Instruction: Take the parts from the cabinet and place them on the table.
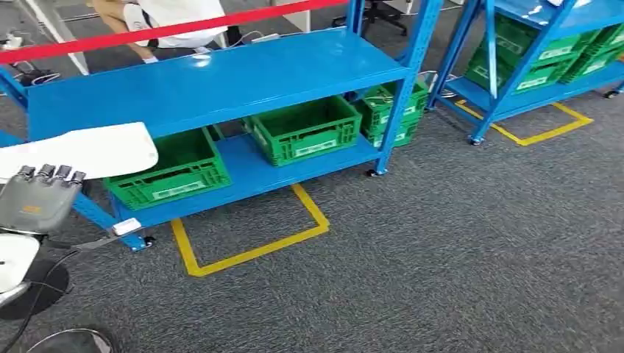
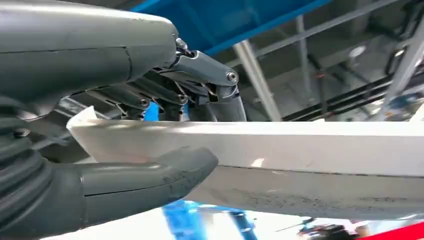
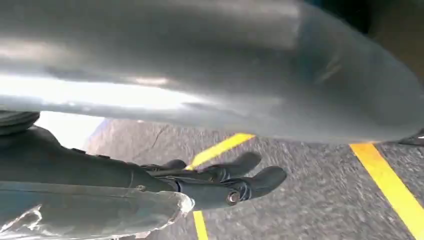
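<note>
A flat white part (image 1: 81,151) with a rounded corner sticks out in front of the blue cabinet (image 1: 221,81) at the left of the head view. My left hand (image 1: 40,198) grips it at its near end. Close up, the white part (image 2: 300,150) is a long pale panel, clamped between the thumb (image 2: 145,177) on one face and the dark fingers (image 2: 200,85) on the other. My right hand (image 3: 220,182) hangs over grey carpet and yellow tape, its dark fingers stretched out and holding nothing.
Two green crates (image 1: 165,165) (image 1: 305,129) sit on the cabinet's low shelf, with smaller ones behind its right post. A second blue rack (image 1: 530,44) with green crates stands at the right. Yellow floor tape (image 1: 250,243) marks squares on the carpet. A person (image 1: 169,22) crouches behind a red bar (image 1: 147,33).
</note>
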